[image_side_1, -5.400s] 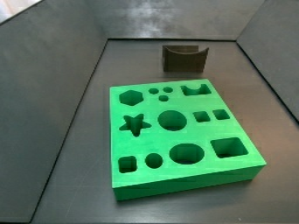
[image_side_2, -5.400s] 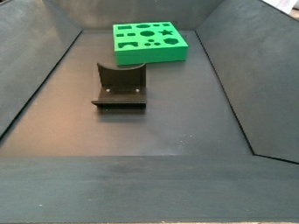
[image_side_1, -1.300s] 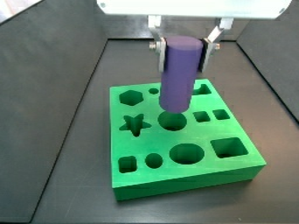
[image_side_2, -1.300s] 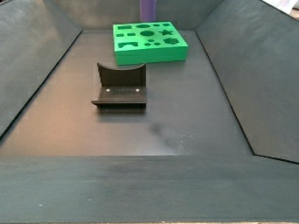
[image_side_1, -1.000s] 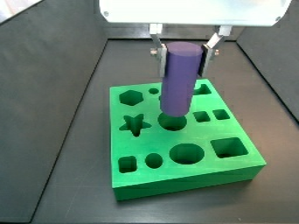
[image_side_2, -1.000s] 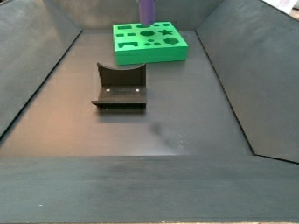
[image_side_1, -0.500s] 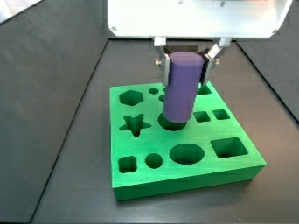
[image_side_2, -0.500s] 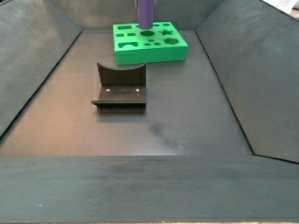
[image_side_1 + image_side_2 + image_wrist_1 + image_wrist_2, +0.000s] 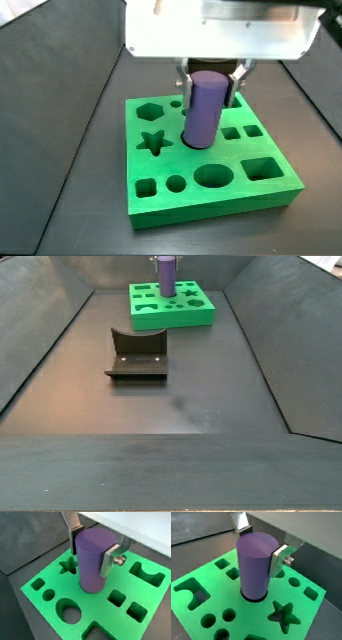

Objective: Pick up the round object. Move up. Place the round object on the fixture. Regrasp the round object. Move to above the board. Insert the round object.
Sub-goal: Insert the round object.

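Observation:
The round object (image 9: 202,108) is a purple cylinder standing upright. My gripper (image 9: 207,78) is shut on its upper part, one silver finger (image 9: 110,559) on each side. It also shows in both wrist views (image 9: 90,574) (image 9: 254,569), held in my gripper (image 9: 92,551) (image 9: 261,544). Its lower end sits in the mouth of the middle round hole of the green board (image 9: 214,212) (image 9: 157,594) (image 9: 251,614). In a side view the cylinder (image 9: 164,276) rises from the board (image 9: 174,318) at the far end. The fixture (image 9: 136,356) stands on the floor, nearer than the board.
Sloping dark grey walls (image 9: 40,336) ring the dark floor (image 9: 187,406). The board's other holes, a star (image 9: 154,142), a hexagon (image 9: 151,110), squares and circles, lie around the cylinder.
My gripper has come down with the purple cylinder. Its lower end has gone from out of view into the mouth of the middle round hole.

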